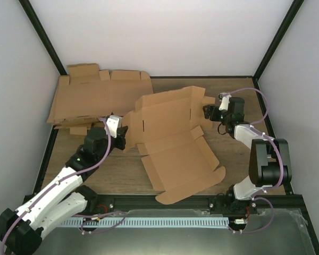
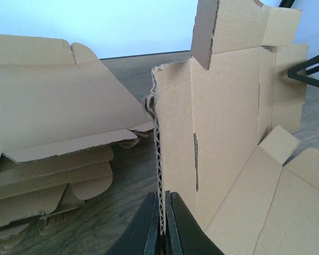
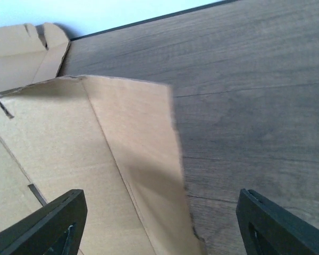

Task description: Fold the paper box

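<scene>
1. The table point(image 1: 111, 170) is dark wood-grain board with a matte finish and long streaks running across it. In my right wrist view bare grain fills the whole right side.
2. Pale, plain walls point(image 1: 165, 32) close the space in at the back and on both sides. They carry no marks that I can make out.
3. Black frame point(image 1: 42, 37) bars rise along the two back corners, and a thin black line runs where the table meets the back wall.
4. A black rail point(image 1: 165, 202) runs along the near edge and carries both my bases. A white slotted strip point(image 1: 165, 220) lies on its nearer side, over a grey floor.
5. The box point(image 1: 175, 138) sits mid-table between my arms, opened out. Its near panel lies flat and reaches almost to the rail, and its far panel tilts upward.
6. My left gripper point(image 2: 162, 226) is pinching the box's left edge. The corrugated edge stands upright between the pressed fingers.
7. My right gripper point(image 3: 159, 223) is spread wide at the box's far right flap. The flap's edge lies between the fingers, touching neither as far as I can see.
8. A pile point(image 1: 90, 98) of flat blanks lies in the far left corner, near the box, with a strip of bare table between them in my left wrist view.
</scene>
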`<act>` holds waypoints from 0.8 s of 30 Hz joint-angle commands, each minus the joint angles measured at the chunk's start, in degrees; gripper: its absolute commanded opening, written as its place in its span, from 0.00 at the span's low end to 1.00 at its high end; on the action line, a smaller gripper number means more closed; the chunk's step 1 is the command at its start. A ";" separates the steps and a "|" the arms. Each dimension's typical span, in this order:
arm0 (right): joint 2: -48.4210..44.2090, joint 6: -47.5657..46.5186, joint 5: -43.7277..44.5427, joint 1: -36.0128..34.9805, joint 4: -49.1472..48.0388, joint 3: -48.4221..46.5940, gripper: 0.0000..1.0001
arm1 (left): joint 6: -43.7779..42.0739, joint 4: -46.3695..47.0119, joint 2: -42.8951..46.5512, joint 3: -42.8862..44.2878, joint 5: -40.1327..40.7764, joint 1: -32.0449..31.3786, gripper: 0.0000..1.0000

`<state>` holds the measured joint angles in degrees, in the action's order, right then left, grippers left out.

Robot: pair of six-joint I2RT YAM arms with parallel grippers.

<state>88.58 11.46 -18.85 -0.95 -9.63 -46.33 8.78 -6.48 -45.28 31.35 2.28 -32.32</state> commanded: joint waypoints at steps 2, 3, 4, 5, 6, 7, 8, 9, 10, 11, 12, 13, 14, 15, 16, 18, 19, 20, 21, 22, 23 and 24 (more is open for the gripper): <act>0.88 -3.45 -6.95 -0.48 -1.68 -3.55 0.68 | -1.57 1.18 0.52 -1.13 -1.30 -0.38 0.04; 0.85 -3.70 -7.53 -0.46 -1.53 -3.67 0.63 | -1.49 1.47 0.54 -1.32 -1.53 -0.38 0.04; 0.64 -3.62 -7.63 -0.46 -1.46 -3.64 0.57 | -1.39 1.61 1.33 -1.52 -1.60 -0.38 0.04; 0.25 -3.52 -7.44 -0.46 -1.37 -3.46 0.52 | -1.29 1.63 1.98 -1.62 -1.48 -0.36 0.04; -0.39 -3.55 -7.11 -0.46 -1.40 -3.13 0.47 | -1.11 1.60 2.04 -1.71 -1.50 -0.32 0.04; -1.13 -3.56 -6.68 -0.46 -1.55 -2.55 0.42 | -0.94 1.56 2.03 -1.73 -1.42 -0.37 0.04; -2.26 -3.70 -6.37 -0.46 -1.93 -1.80 0.38 | -0.69 1.41 2.08 -1.78 -1.34 -0.38 0.05; -3.50 -3.87 -5.71 -0.46 -2.28 -1.12 0.33 | -0.28 1.24 2.18 -1.81 -1.24 -0.38 0.08; -4.69 -3.99 -5.41 -0.41 -2.69 -0.24 0.28 | 0.27 1.10 2.39 -1.77 -1.08 -0.38 0.14; -6.05 -4.28 -5.33 -0.45 -3.14 0.62 0.22 | 0.73 1.04 2.67 -1.78 -1.14 -0.34 0.23; -7.27 -4.53 -5.37 -0.45 -3.65 1.38 0.17 | 1.07 1.30 3.18 -1.86 -1.49 -0.37 0.32; -8.42 -4.68 -5.51 -0.46 -4.34 2.28 0.13 | 1.33 1.60 3.83 -2.04 -1.99 -0.38 0.39; -9.57 -4.88 -6.05 -0.50 -5.13 3.17 0.11 | 1.66 1.80 4.51 -2.15 -2.25 -0.38 0.45; -10.44 -5.26 -6.74 -0.54 -5.78 4.08 0.08 | 1.90 1.67 5.29 -2.12 -2.28 -0.34 0.50; -11.73 -5.60 -7.03 -0.66 -6.33 4.86 0.07 | 2.01 1.23 6.40 -1.52 -2.28 -0.36 0.54; -13.50 -6.19 -7.12 -0.95 -7.75 6.73 0.05 | 2.03 -0.69 7.80 0.43 -1.70 -0.32 0.64; -14.45 -6.41 -7.32 -0.98 -8.53 8.04 0.06 | 1.99 -1.92 8.18 2.04 -1.01 -0.32 0.69; -15.24 -6.53 -7.58 -1.05 -9.42 8.88 0.05 | 1.83 -3.13 8.33 3.56 -0.21 -0.30 0.73; -15.96 -6.59 -7.73 -1.06 -10.20 9.75 0.04 | 1.66 -4.20 8.06 5.50 0.16 -0.29 0.75; -16.38 -6.55 -7.62 -1.07 -10.73 10.28 0.04 | 1.37 -5.18 7.51 7.18 0.13 -0.29 0.77; -16.46 -6.24 -7.19 -1.07 -10.63 10.27 0.07 | 1.26 -6.27 6.27 9.16 0.02 -0.29 0.80; -16.05 -5.83 -6.20 -1.07 -9.81 9.61 0.21 | 1.20 -7.46 4.55 11.35 -0.11 -0.15 0.83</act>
<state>73.36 6.15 -25.76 -1.39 -17.19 -36.27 10.28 -10.48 -38.13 35.29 1.65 -32.58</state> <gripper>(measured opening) 0.060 0.789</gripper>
